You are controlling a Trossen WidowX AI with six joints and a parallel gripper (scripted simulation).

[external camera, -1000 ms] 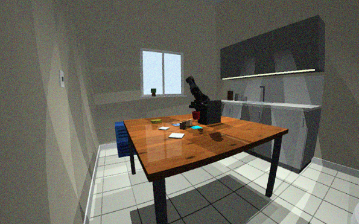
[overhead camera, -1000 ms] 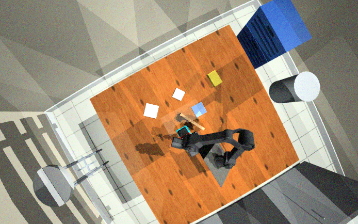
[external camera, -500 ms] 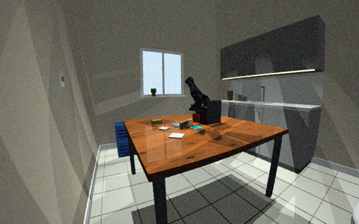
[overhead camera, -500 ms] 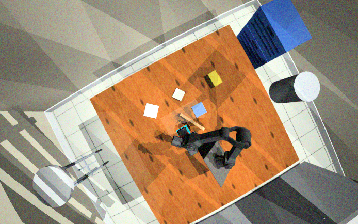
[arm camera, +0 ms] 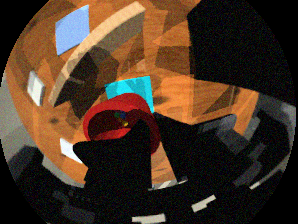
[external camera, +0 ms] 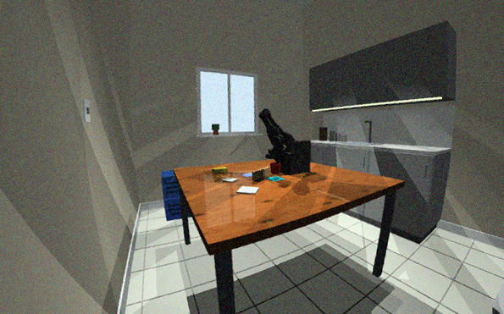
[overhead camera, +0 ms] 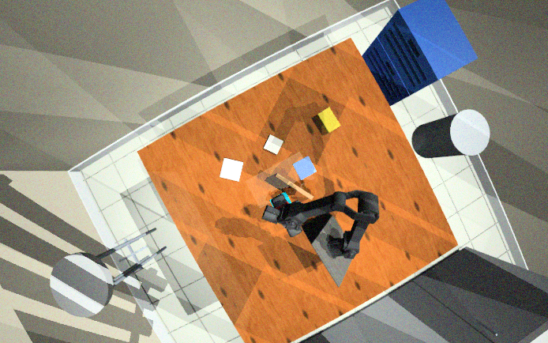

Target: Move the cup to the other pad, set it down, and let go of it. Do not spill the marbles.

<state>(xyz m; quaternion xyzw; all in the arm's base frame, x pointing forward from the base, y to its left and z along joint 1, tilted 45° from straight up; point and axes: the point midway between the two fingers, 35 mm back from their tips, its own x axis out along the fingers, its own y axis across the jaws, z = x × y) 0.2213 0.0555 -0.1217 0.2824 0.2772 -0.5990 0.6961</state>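
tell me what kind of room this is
Most likely a kitchen: a counter with base cabinets runs along the far wall, a dark wall cupboard hangs above it, and the floor is pale tile.
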